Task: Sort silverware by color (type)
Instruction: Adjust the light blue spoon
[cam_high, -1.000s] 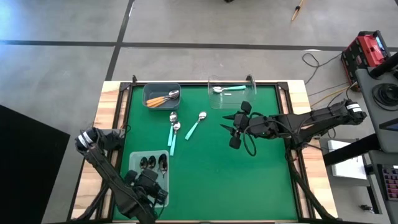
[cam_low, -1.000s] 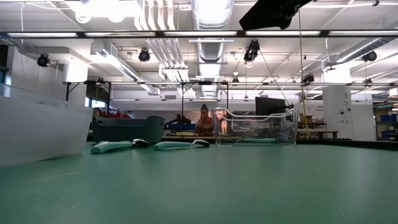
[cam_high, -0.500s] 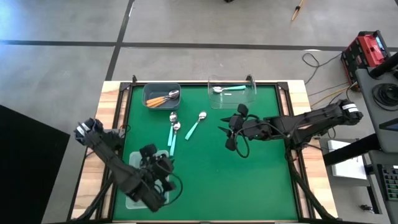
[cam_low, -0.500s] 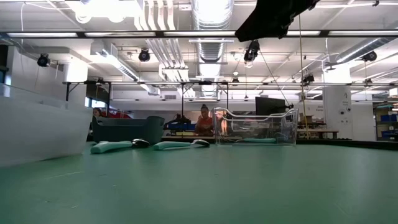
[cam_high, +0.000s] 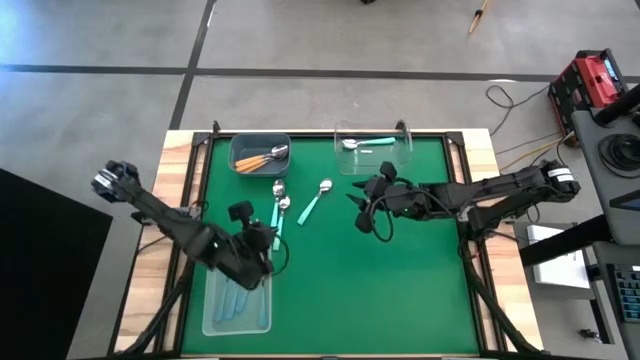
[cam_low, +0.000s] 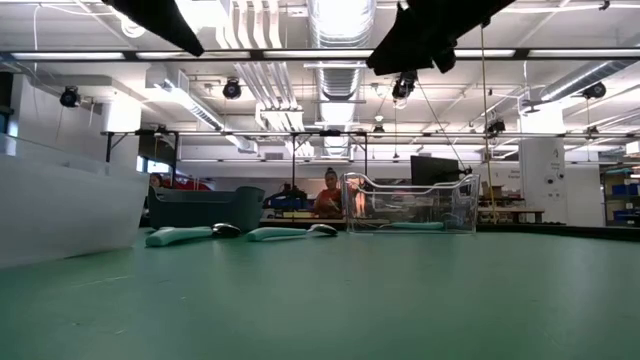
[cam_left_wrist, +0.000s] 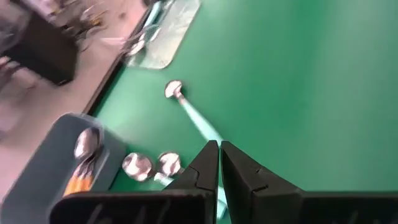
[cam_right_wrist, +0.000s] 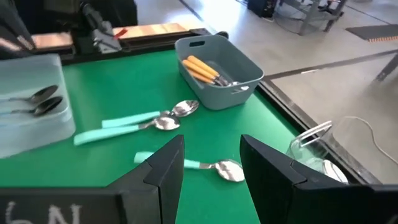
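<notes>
L gripper (cam_high: 262, 243) jaws clenched empty, R gripper (cam_high: 365, 205) jaws released: drop R straight onto teal spoon (cam_high: 312, 203) handle mid-frame, grip mid-handle.

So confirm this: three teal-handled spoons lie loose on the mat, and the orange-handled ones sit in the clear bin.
Wrong bin. The orange-handled spoons sit in the grey bin; the clear bin holds one teal-handled spoon. The high view shows it. The three loose teal-handled spoons on the mat are right.

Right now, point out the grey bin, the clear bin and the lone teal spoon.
grey bin (cam_high: 238, 146): high view, on its left wall.
clear bin (cam_high: 404, 160): high view, on its right wall.
lone teal spoon (cam_high: 311, 205): high view, on its handle.
</notes>
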